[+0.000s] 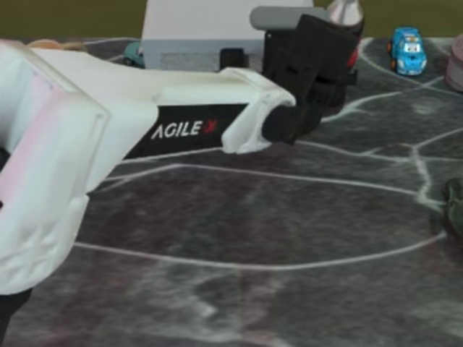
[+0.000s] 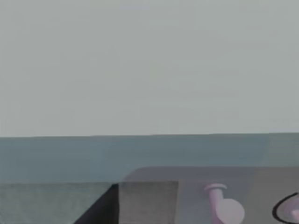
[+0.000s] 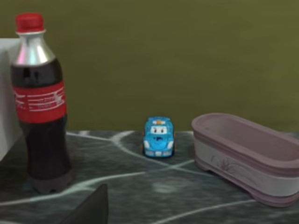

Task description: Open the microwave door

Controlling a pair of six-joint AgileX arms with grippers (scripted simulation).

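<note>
The pale grey-white microwave stands at the table's far edge, left of centre. A strip of its door's speckled mesh window shows along the front, above my left arm. My left gripper is at the microwave's right front corner, with its fingers hidden under the black wrist. A grey rounded bar lies just behind it. The left wrist view is pressed close to the microwave: pale casing, a light blue band, the mesh panel and two knobs. My right gripper is parked at the right edge.
A cola bottle stands right of the microwave, partly behind my left gripper. A blue toy car and a mauve oblong planter sit at the far right. My left forearm crosses the table's left half.
</note>
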